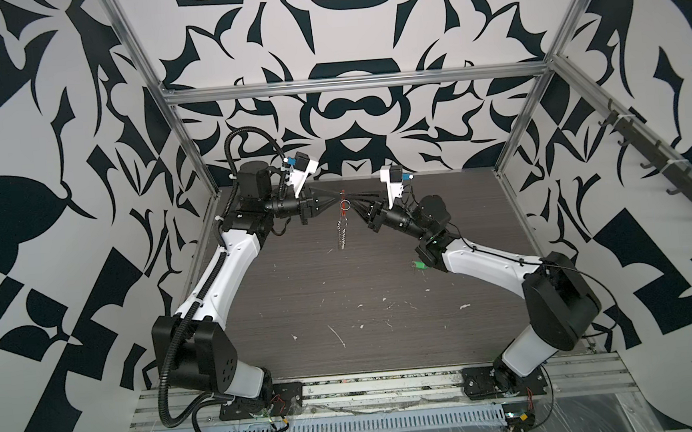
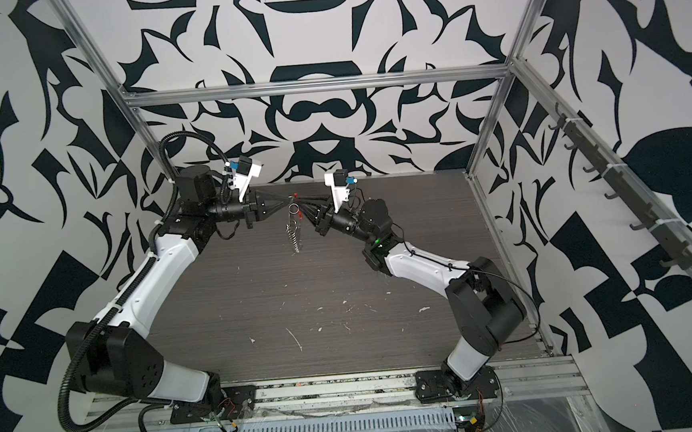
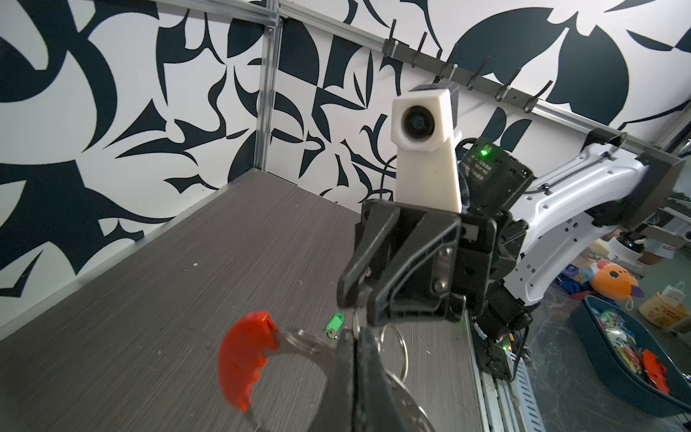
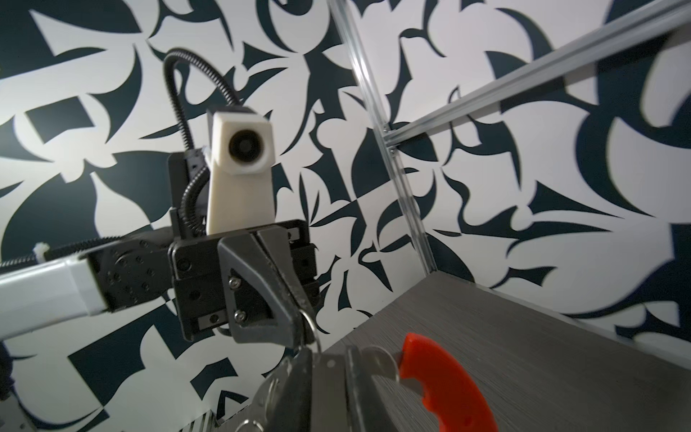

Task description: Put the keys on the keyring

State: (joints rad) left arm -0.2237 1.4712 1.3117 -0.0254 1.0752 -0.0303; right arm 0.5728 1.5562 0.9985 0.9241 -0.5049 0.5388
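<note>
Keyring [image 1: 342, 229] hangs from left fingers [image 1: 326, 200] clamped on it; right fingers [image 1: 362, 210], slightly apart, beside it; green key tag lies on bench [image 1: 300, 295] beneath right arm [image 1: 485, 257], the nearer.

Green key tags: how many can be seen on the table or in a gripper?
1. The green tag lies loose on the table, close beside the right arm. Others could be hidden under the arms.
</note>
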